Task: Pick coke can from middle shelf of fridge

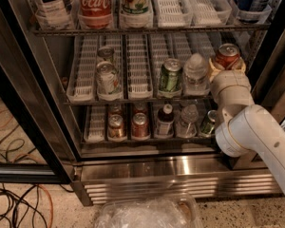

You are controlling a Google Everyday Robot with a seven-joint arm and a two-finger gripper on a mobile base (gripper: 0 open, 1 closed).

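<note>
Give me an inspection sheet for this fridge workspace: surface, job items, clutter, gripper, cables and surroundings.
Surface: middle shelf, a wire rack with white lane dividers, inside the open fridge.
Job's things: coke can, upright at the right end of the middle shelf.
Clutter: green can, clear bottle and silver can on the same shelf; more cans and bottles above and below.
Grippers: gripper at the coke can, its arm coming in from the lower right.
Cables: loose cables on the floor, lower left.
Surroundings: clear plastic container on the floor in front.
</note>
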